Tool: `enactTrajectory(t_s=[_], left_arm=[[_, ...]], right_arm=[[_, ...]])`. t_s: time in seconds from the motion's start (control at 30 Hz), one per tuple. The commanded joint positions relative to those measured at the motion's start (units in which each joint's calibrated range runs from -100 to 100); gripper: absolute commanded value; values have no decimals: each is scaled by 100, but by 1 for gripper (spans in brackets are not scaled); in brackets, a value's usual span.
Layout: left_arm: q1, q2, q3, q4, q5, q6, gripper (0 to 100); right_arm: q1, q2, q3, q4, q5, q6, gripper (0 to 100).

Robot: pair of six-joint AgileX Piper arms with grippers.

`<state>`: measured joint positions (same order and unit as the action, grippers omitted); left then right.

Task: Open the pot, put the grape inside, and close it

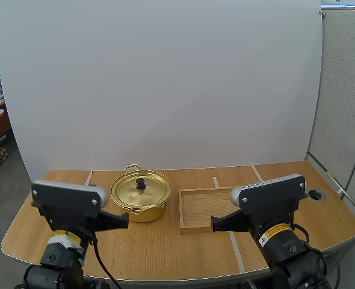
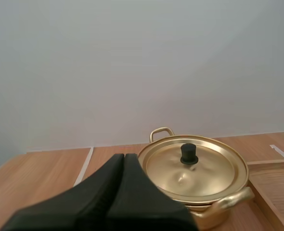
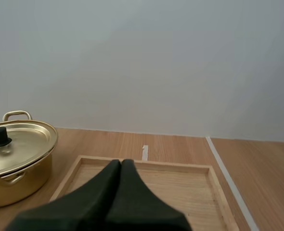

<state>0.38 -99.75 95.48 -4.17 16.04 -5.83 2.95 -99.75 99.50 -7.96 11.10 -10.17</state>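
Both your arms sit low over the tabletop's near edge, wrists level, aimed at the far edge. Your left gripper: fingers pressed together in one wedge, empty. Your right gripper: likewise closed, empty.

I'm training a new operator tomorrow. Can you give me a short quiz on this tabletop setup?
1. True or false: the lid sits on the pot.
2. What lies beside the pot, on the robot's right? A) tray B) bowl C) cutting board
3. Fill in: the left gripper and right gripper are both ___, holding nothing.
Key: 1 true; 2 A; 3 shut.
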Motion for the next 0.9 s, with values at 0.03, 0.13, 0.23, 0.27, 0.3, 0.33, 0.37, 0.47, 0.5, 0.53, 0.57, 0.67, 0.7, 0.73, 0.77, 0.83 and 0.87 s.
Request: enactTrajectory(t_s=[0.03, 0.13, 0.23, 0.27, 0.3, 0.33, 0.37, 0.47, 0.5, 0.53, 0.57, 0.67, 0.7, 0.73, 0.77, 0.83, 0.87], left_arm=[[1, -25, 452, 14, -133, -450, 0], [1, -25, 452, 14, 419, -520, 0], [1, -25, 452, 14, 939, -520, 0], [1, -25, 452, 14, 939, -520, 0], [1, -25, 452, 14, 939, -520, 0], [8, -25, 452, 14, 944, -520, 0], [8, -25, 452, 14, 958, -550, 0], [14, -25, 452, 14, 1027, -595, 0], [13, -25, 452, 14, 1045, -595, 0], [13, -25, 452, 14, 1067, -595, 0], [13, -25, 452, 14, 1067, -595, 0], [15, -25, 452, 14, 1193, -687, 0], [15, -25, 452, 14, 1193, -687, 0], [15, -25, 452, 14, 1193, -687, 0], [15, -25, 452, 14, 1238, -721, 0], [15, -25, 452, -23, 1374, -721, 0], [15, -25, 452, -22, 1480, -721, 0]], right_arm=[[-251, -25, 50, 1071, 994, 18, 0], [-345, -25, 50, 1124, 1422, 18, 0], [-387, -25, 50, 1124, 1935, 18, 0], [-393, -25, 50, 1124, 2071, 18, 0], [-401, -25, 50, 1124, 2068, 18, 0], [-421, -25, 50, 1124, 2068, 18, 0], [-431, -25, 50, 1124, 2068, 18, 0], [-454, -25, 50, 1113, 2068, 9, 0], [-456, -25, 50, 1113, 2068, -16, 0], [-463, -25, 50, 1113, 2068, -28, 0], [-463, -25, 50, 1103, 2068, -37, 0], [-463, -25, 50, 1070, 2121, -46, 0], [-463, -25, 50, 1070, 2121, -46, 0], [-463, -25, 50, 1070, 2121, -46, 0], [-463, -25, 50, 1070, 2121, -46, 0], [-463, -25, 50, 1070, 2121, -46, 0], [-463, -25, 50, 1070, 2121, -46, 0]])
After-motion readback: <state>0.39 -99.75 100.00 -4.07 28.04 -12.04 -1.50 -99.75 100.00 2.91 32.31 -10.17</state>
